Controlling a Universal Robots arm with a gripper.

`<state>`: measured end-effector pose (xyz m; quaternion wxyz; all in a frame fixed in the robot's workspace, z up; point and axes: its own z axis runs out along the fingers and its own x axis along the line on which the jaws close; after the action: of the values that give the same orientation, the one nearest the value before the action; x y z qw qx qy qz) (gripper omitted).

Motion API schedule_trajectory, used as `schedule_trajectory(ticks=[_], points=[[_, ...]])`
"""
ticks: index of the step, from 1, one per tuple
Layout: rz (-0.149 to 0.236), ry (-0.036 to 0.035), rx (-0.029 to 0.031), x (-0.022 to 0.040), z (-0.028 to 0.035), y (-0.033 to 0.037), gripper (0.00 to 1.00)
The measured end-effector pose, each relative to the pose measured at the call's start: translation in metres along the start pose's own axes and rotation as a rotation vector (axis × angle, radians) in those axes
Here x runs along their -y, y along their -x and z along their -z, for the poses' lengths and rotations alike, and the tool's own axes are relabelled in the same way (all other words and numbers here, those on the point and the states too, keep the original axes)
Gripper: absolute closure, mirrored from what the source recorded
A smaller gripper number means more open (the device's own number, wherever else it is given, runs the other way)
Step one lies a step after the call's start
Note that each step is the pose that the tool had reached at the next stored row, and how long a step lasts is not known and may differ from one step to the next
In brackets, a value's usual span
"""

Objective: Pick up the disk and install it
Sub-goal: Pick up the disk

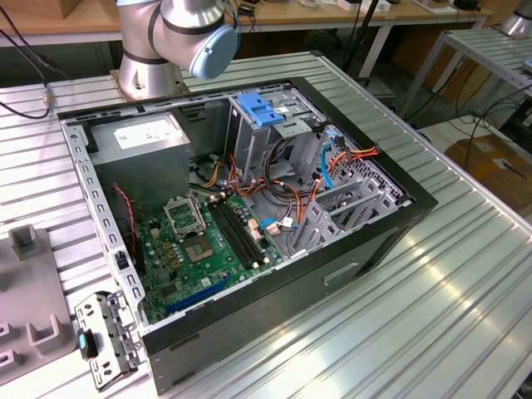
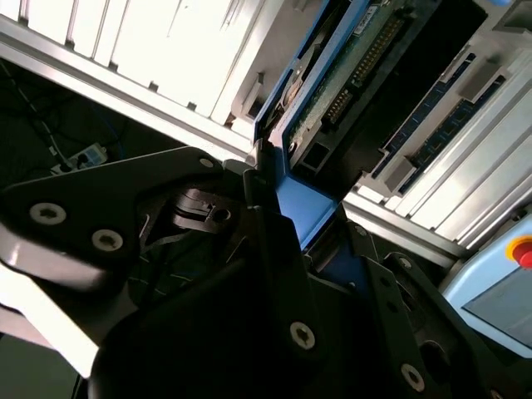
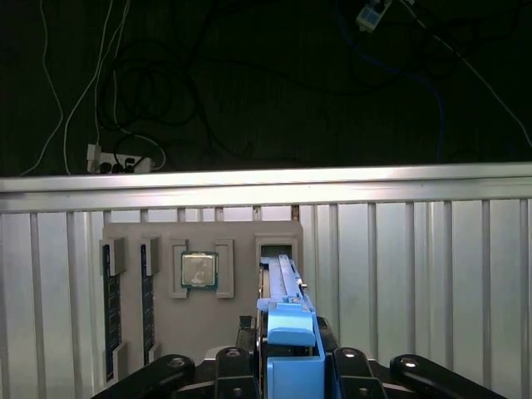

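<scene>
The gripper (image 3: 291,366) (image 2: 303,208) is closed on the disk (image 3: 281,283) (image 2: 349,75). In both wrist views its black fingers (image 3: 237,366) (image 2: 262,208) sit tight against the two sides of the disk's blue end.

The disk is held up above its slot in a grey holder (image 3: 249,233). In the second wrist view you can see the green board on one flat side of the disk.

In the same holder, just beside the disk's slot, a square chip (image 3: 199,270) lies flat in its own pocket. Two long memory sticks (image 3: 110,307) stand in slots on the far side of the chip from the disk. The holder lies on a ribbed metal table (image 3: 416,274) (image 1: 432,291). In the second wrist view a red button (image 2: 522,249) is off to one side.

In the exterior view an open computer case (image 1: 399,212) lies on the table with its green board facing up. A blue caddy (image 1: 258,110) sits in the drive bay at the far end of the case, and a grey power box (image 1: 141,145) is in the far corner on the exterior view's left. The base of the arm (image 1: 145,58) stands behind the case.
</scene>
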<state>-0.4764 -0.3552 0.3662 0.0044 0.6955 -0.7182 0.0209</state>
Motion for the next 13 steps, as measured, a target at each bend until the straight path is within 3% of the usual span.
schedule_trajectory(ticks=[13], points=[[0.0, 0.0, 0.0, 0.0004, 0.0133, -0.0005, 0.63]])
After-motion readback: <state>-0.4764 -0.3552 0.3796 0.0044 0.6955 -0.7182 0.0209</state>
